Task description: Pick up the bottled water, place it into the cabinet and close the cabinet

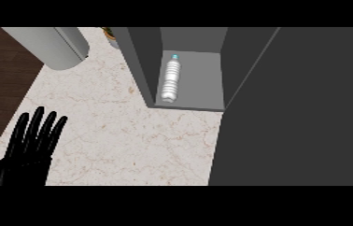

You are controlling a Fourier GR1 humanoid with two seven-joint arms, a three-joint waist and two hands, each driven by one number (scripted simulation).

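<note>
Inside our open grey cabinet (pixel 207 43) lies the clear plastic water bottle (pixel 170 80); our left hand (pixel 31 143) rests, fingers (pixel 36 122) straight, empty.

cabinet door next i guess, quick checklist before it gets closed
1. Bottled water inside the cabinet: ok, it lies on the cabinet floor.
2. Bottle clear of the front edge: ok, its base sits just behind the lip.
3. Door shut: not ok, it stands open at the view's right.
4. Left hand free: ok, open, fingers straight, resting at the lower left, holding nothing.
5. Right hand ready at the door: cannot tell, it is not in view.
</note>
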